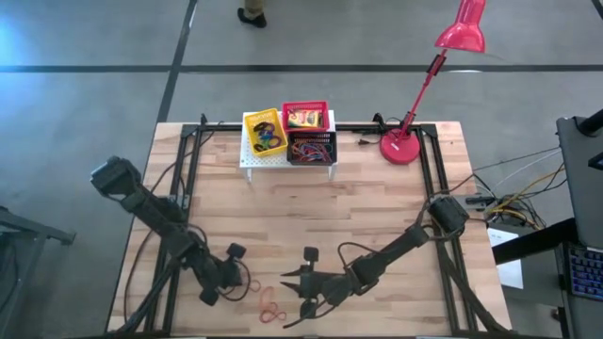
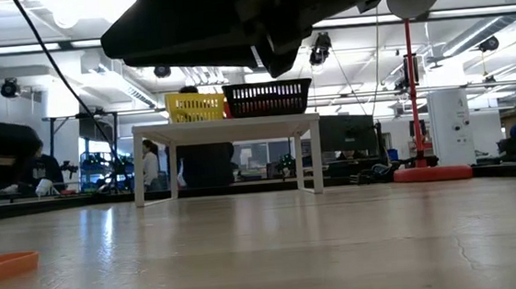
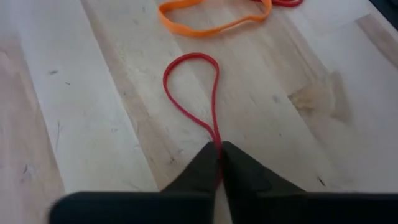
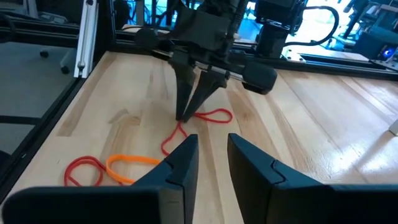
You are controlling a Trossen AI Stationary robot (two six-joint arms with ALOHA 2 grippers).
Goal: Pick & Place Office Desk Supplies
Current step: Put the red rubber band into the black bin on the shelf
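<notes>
From above, the left arm reaches down across the near left part of the light wooden tabletop (image 1: 377, 217), and the left gripper (image 1: 237, 275) is low at the near edge. The right arm comes in from the right side, bent at the elbow, and the right gripper (image 1: 300, 287) lies near the near edge, pointing toward the left one. Between them lie thin red and orange elastic loops (image 1: 271, 303). At the far edge, a small white stand (image 1: 252, 162) carries a yellow mesh basket (image 1: 264, 133) and a red mesh basket (image 1: 305, 117); just beside stands a red desk lamp (image 1: 415, 94).

The low view shows a flat orange elastic loop (image 2: 2, 265) on the tabletop, at the left.

In the left wrist view, the jaws are closing on the middle of a thin red elastic loop (image 3: 194, 93), which lies stretched on the wood.

In the right wrist view, the right gripper's jaws stand narrowly apart and hold nothing; they point at the left gripper, whose tips come down to the wood at the red loop.
</notes>
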